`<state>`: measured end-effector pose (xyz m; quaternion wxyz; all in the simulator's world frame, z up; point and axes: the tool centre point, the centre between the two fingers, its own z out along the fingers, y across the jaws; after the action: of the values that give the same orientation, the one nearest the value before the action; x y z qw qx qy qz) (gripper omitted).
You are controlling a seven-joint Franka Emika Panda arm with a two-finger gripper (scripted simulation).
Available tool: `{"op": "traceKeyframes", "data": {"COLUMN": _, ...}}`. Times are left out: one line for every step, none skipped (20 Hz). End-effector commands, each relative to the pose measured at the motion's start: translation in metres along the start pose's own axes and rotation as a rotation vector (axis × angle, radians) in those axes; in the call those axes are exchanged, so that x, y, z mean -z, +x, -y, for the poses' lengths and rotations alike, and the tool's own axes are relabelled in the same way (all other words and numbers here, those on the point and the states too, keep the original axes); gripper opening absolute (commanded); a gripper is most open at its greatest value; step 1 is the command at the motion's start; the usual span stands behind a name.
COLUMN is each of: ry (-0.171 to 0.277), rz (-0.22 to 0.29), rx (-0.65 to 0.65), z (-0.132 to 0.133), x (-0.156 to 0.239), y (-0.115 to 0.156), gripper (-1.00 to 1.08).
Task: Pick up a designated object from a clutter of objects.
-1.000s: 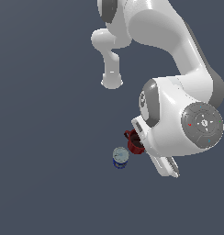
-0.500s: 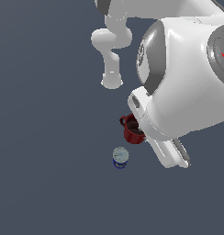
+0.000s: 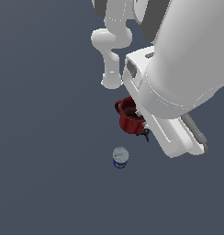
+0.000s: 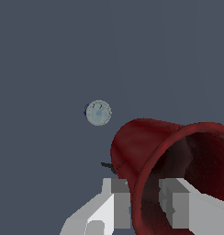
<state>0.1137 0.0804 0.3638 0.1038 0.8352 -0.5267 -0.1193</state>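
So my gripper (image 4: 143, 202) is clamped on the mug (image 4: 150, 156) right at the rim. In the wrist view one finger (image 4: 118, 195) sits on the outside of the red wall and the other finger (image 4: 176, 202) is inside the dark cavity, with the rim pinched between them.

In the exterior view the mug (image 3: 129, 117) hangs just under my hand, mostly upright as far as I can tell, handle poking toward the exterior view's left. My arm (image 3: 178, 69) fills most of the upper right of that view and hides the fingers there.

The blue can (image 3: 120, 157) with the pale top is standing apart from the mug, lower in the exterior view. It shows in the wrist view too (image 4: 98, 112), well clear of the mug.

There's a small black thing (image 3: 144, 133) peeking out right beside the mug's lower edge, could be the clamp, too small to say for sure. No sign of the marker that I can make out.
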Motion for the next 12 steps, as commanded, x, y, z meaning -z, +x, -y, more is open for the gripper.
{"op": "traceKeyframes", "data": {"ry": 0.001, "rz": -0.001, "rx": 0.0, "z": -0.005, "x": 0.015, "y": 0.002, "gripper": -1.0}}
{"op": "traceKeyframes", "data": {"ry": 0.001, "rz": -0.001, "rx": 0.0, "z": -0.007, "x": 0.019, "y": 0.003, "gripper": -1.0}}
{"op": "traceKeyframes", "data": {"ry": 0.001, "rz": -0.001, "rx": 0.0, "z": -0.008, "x": 0.023, "y": 0.004, "gripper": -1.0}}
{"op": "traceKeyframes", "data": {"ry": 0.001, "rz": -0.001, "rx": 0.0, "z": -0.01, "x": 0.027, "y": 0.004, "gripper": -1.0}}
{"op": "traceKeyframes", "data": {"ry": 0.001, "rz": -0.001, "rx": 0.001, "z": -0.01, "x": 0.03, "y": 0.005, "gripper": -1.0}}
{"op": "traceKeyframes", "data": {"ry": 0.001, "rz": -0.001, "rx": 0.001, "z": -0.011, "x": 0.033, "y": 0.005, "gripper": -1.0}}
{"op": "traceKeyframes", "data": {"ry": 0.001, "rz": -0.001, "rx": 0.001, "z": -0.012, "x": 0.035, "y": 0.006, "gripper": -1.0}}
{"op": "traceKeyframes", "data": {"ry": 0.001, "rz": -0.001, "rx": 0.001, "z": -0.013, "x": 0.037, "y": 0.006, "gripper": -1.0}}
{"op": "traceKeyframes", "data": {"ry": 0.001, "rz": -0.001, "rx": 0.001, "z": -0.013, "x": 0.039, "y": 0.007, "gripper": -1.0}}
{"op": "traceKeyframes", "data": {"ry": 0.001, "rz": -0.001, "rx": 0.001, "z": -0.014, "x": 0.041, "y": 0.007, "gripper": -1.0}}
{"op": "traceKeyframes", "data": {"ry": 0.001, "rz": -0.001, "rx": 0.001, "z": -0.014, "x": 0.042, "y": 0.007, "gripper": -1.0}}
{"op": "traceKeyframes", "data": {"ry": 0.001, "rz": -0.001, "rx": 0.001, "z": -0.014, "x": 0.043, "y": 0.007, "gripper": -1.0}}
